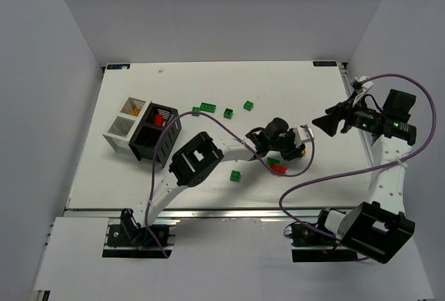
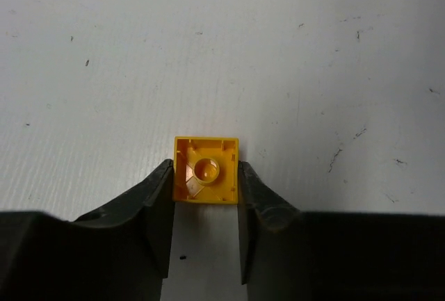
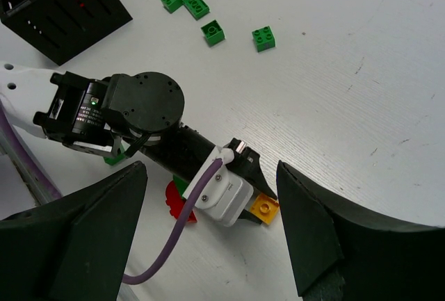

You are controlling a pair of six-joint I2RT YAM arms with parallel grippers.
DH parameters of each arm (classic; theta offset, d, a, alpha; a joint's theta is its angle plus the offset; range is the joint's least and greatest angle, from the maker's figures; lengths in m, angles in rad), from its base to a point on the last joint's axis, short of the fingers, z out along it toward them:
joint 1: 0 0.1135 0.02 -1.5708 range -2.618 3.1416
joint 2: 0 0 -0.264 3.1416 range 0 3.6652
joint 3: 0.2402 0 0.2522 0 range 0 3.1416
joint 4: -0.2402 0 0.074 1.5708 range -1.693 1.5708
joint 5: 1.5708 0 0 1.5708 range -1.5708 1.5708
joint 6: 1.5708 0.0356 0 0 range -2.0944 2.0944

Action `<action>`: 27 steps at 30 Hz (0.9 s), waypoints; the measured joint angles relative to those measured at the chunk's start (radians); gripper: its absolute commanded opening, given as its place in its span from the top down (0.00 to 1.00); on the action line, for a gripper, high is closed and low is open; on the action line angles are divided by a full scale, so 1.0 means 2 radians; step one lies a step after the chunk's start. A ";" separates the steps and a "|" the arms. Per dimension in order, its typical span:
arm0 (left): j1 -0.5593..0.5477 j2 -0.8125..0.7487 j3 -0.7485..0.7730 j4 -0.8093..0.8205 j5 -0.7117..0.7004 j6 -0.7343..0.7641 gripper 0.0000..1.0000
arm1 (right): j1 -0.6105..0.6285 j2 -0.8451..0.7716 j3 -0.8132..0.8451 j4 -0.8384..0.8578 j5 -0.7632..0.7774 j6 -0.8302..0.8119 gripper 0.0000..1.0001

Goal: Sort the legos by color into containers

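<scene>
My left gripper (image 1: 303, 150) is shut on a yellow-orange lego (image 2: 206, 170), one finger on each side, with the brick's hollow underside facing the left wrist camera. The brick also shows in the right wrist view (image 3: 265, 207), low over the table. My right gripper (image 1: 325, 121) is open and empty, to the right of the left gripper and pointing at it. A red lego (image 1: 279, 168) and a green lego (image 1: 273, 161) lie under the left wrist. Several green legos (image 1: 208, 108) lie at mid-table. The black container (image 1: 154, 137) holds red bricks. Two white containers (image 1: 122, 127) stand to its left.
A single green lego (image 1: 236, 175) lies near the front edge by the left arm's elbow. Purple cables loop over the table near both arms. The grey booth walls close in the table on the left, back and right.
</scene>
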 measured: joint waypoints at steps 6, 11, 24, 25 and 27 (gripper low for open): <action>0.000 -0.016 -0.028 0.010 -0.009 -0.010 1.00 | 0.000 0.000 0.000 0.000 -0.001 0.000 0.20; 0.005 -0.077 -0.112 0.029 -0.036 -0.031 1.00 | 0.000 0.000 0.000 0.000 -0.001 0.000 0.20; 0.083 -0.414 -0.303 -0.018 -0.162 -0.171 1.00 | 0.000 -0.015 -0.008 0.015 0.000 -0.004 0.57; 0.103 -0.434 -0.304 -0.038 -0.172 -0.193 1.00 | 0.000 -0.016 -0.012 0.017 0.000 -0.006 0.64; 0.153 -0.465 -0.305 -0.086 -0.193 -0.234 1.00 | 0.000 -0.015 -0.017 0.018 0.002 -0.004 0.76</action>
